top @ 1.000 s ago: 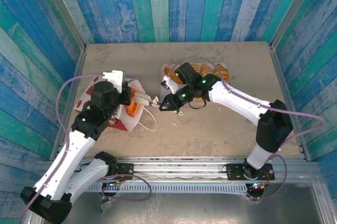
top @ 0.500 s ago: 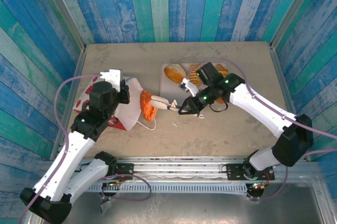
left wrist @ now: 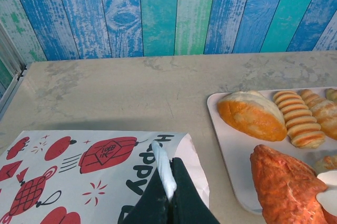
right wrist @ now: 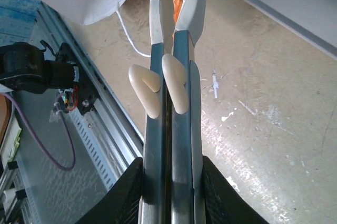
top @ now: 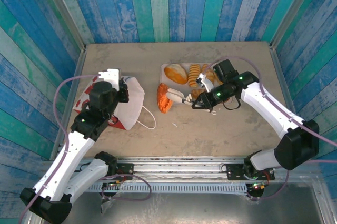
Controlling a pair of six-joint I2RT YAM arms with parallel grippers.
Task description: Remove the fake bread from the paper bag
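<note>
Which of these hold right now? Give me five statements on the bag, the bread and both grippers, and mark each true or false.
1. The left gripper is pinched shut on the top edge of the paper bag. True.
2. The orange pastry is inside the bag. False: it is out of the bag, at the edge of the tray.
3. The right gripper holds the tongs, which clamp that pastry. True.
4. The tray has no bread on it. False: several rolls lie on it.
5. In the top view the bag lies right of the tray. False: it lies to the left.
</note>
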